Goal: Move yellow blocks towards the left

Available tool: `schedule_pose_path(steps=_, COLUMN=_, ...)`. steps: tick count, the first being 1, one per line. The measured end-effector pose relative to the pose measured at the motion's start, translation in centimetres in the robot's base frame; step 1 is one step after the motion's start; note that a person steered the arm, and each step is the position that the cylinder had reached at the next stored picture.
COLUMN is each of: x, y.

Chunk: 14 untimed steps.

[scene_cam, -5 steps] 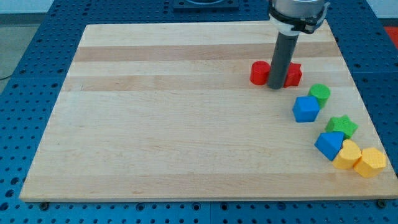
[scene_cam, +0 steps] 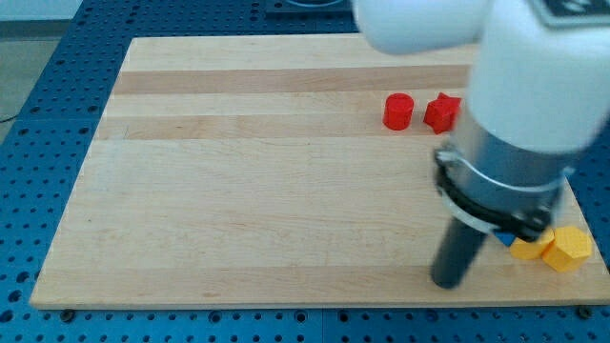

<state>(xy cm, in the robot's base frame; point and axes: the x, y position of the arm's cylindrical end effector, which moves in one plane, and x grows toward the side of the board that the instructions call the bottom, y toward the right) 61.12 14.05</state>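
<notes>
My tip is resting on the pale wooden board, just left of the two yellow blocks sitting at its lower-right corner. That is the wrong side for pushing them leftward, I judge. The arm is hiding neighbouring blocks. The red cylinder and red star-like block are lying well above.

One camera looks down at a slant from the front of the wooden board. It sits fairly near: the board fills most of the view, with blue table around it.
</notes>
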Motion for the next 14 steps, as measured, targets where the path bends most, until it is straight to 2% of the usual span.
schedule_pose_path(steps=2, x=0.7, y=10.2)
schedule_pose_path(steps=3, x=0.7, y=11.9)
schedule_pose_path(steps=5, x=-0.8, y=20.2)
schedule_pose_path(steps=9, x=-2.0, y=14.0)
schedule_pose_path(steps=11, x=-5.0, y=13.0)
schedule_pose_path(steps=14, x=-4.6, y=10.5)
